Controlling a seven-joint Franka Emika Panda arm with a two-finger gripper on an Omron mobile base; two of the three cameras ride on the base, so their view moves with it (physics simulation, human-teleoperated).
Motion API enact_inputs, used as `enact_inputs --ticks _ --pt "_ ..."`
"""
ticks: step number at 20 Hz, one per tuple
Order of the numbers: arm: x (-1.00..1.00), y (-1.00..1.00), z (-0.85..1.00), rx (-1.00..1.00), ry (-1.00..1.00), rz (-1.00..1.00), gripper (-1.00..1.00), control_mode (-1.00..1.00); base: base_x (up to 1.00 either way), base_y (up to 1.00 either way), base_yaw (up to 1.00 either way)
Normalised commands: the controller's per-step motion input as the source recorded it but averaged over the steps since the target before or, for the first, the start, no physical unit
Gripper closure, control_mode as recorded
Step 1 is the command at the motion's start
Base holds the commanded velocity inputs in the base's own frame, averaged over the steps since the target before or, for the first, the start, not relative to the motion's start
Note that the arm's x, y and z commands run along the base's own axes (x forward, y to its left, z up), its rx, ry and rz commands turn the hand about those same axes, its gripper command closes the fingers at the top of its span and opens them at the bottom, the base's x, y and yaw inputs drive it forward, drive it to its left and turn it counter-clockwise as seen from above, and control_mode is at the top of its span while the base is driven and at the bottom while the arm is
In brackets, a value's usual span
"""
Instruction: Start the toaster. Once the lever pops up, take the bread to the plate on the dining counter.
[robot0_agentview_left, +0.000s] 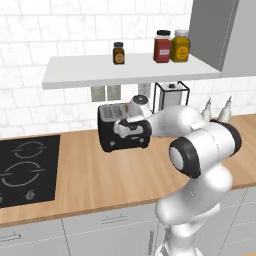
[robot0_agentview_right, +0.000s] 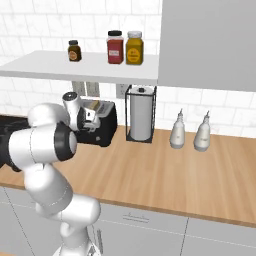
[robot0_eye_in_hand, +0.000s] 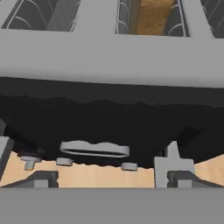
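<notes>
The black toaster (robot0_agentview_left: 112, 135) (robot0_agentview_right: 102, 127) stands on the wood worktop by the wall. My gripper (robot0_agentview_left: 131, 128) (robot0_agentview_right: 86, 120) is pressed close against its front face, low down. In the hand view the toaster's black front (robot0_eye_in_hand: 112, 122) is very near, with its silver-rimmed slots above. The bread (robot0_eye_in_hand: 153, 16) sits down in one slot, tan and mostly hidden. My gripper (robot0_eye_in_hand: 112, 180) is open, its fingertips (robot0_eye_in_hand: 41, 178) far apart with nothing between them. A grey oval part (robot0_eye_in_hand: 94, 148) and small knobs sit low on the front. The plate and the dining counter are out of view.
A black cooktop (robot0_agentview_left: 27, 170) lies left of the toaster. A white shelf (robot0_agentview_left: 125, 70) with three jars hangs overhead. A wire-framed stand (robot0_agentview_right: 140, 115) holding a white cylinder stands right of the toaster, then two white bottles (robot0_agentview_right: 177, 131). A grey cabinet (robot0_agentview_right: 210, 40) hangs above.
</notes>
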Motion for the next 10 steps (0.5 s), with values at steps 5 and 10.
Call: enact_inputs --ticks 5,10 --pt "-0.37 -0.06 -0.28 0.0 -0.05 -0.07 -1.0 -1.0 0.0 0.0 0.0" --pt "0.46 -0.01 -0.19 0.0 0.0 -0.04 -1.0 -1.0 0.0 0.0 0.0"
